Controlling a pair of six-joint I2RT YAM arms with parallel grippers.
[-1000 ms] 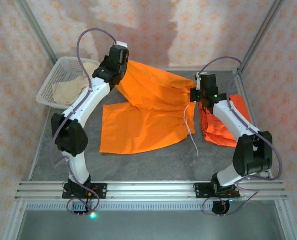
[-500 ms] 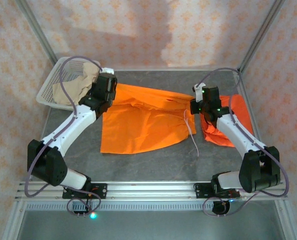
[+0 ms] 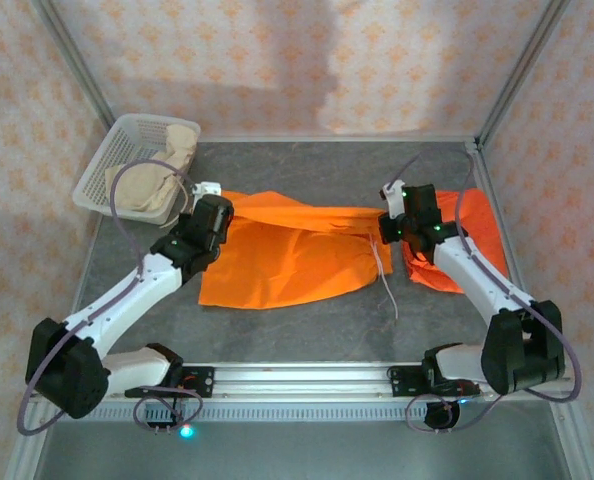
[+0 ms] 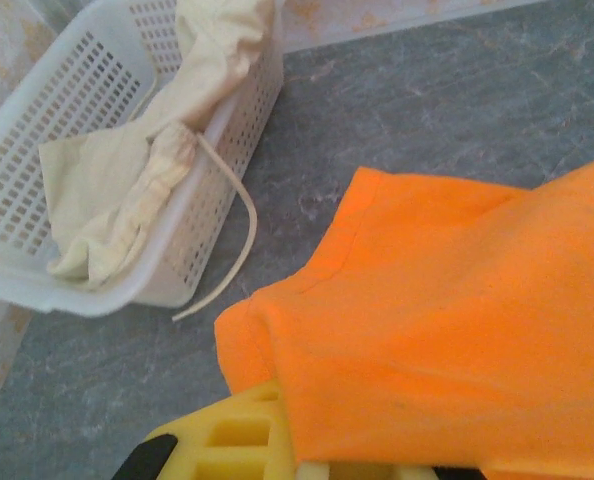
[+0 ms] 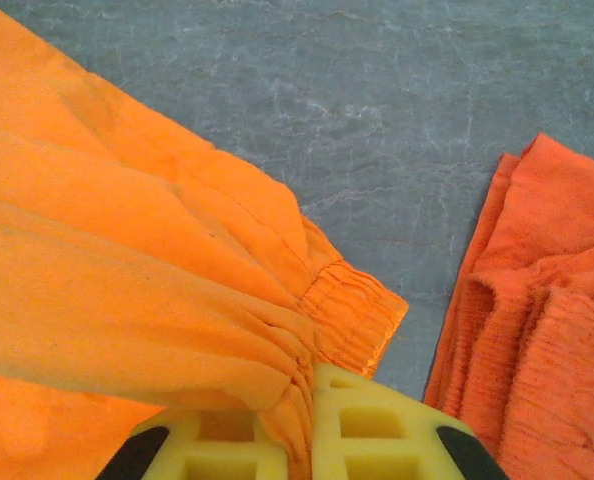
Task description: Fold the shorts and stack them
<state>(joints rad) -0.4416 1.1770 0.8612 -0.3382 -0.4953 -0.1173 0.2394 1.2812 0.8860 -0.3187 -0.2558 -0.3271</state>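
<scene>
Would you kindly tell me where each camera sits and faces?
Top external: above and behind, looking down at the table; both arms, left gripper, right gripper.
Left wrist: left arm, facing the basket with cream shorts; own yellow fingers.
Right wrist: right arm, facing the folded orange shorts; own yellow fingers.
All share the spread orange shorts, pinched by both grippers.

r arm (image 3: 469, 266) hides pt of folded orange shorts (image 3: 483, 222).

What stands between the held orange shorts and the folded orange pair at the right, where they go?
Nothing loose that I can see. Only a strip of bare table separates the held shorts from the folded pair. The right arm crosses above that pair, its fingers shut on the shorts' waistband.
</scene>
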